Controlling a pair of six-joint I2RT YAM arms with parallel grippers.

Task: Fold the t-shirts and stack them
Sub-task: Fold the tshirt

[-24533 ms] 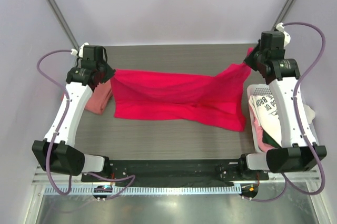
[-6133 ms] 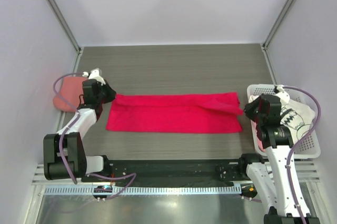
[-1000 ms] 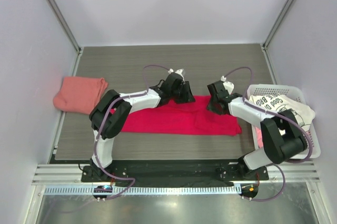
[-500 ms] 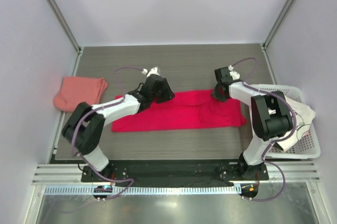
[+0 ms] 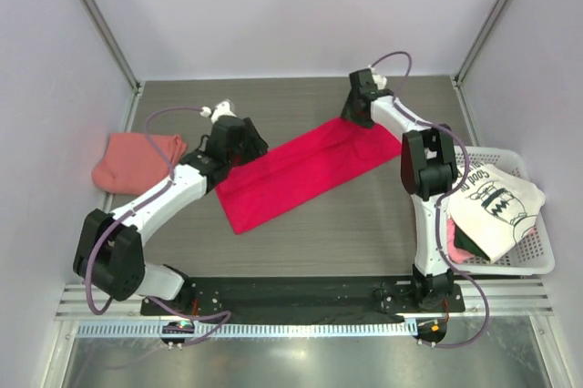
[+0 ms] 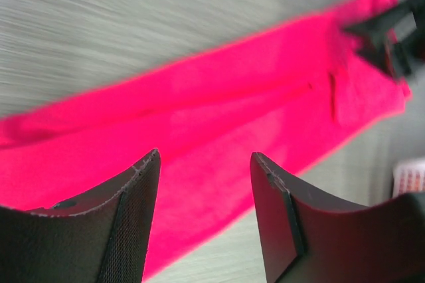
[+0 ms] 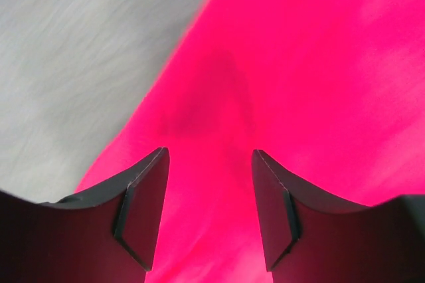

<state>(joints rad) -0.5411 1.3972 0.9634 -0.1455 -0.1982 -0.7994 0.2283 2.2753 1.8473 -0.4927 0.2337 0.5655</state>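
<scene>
**Crimson shirt: slanted band**

The smooth crimson-magenta cloth t-shirt [image 5: 301, 169] lay flat, folded into a long slanted band. The left gripper [image 6: 206, 163] stood at its left end and the right gripper [image 7: 209, 157] at its far right end. Both were partly open and empty. A folded salmon-pink cloth shirt [image 5: 137, 160] lay to its left.

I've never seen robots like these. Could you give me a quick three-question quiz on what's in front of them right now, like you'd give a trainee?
1. True or false: the left gripper and the right gripper both stand open over the crimson t-shirt, gripping nothing.
2. The salmon-pink shirt lies: A) under the crimson t-shirt; B) at the left side of the table; C) in the right gripper.
3. Which shirt lies on top in the white basket?
Key: 1 true; 2 B; 3 the white shirt with black print.
</scene>
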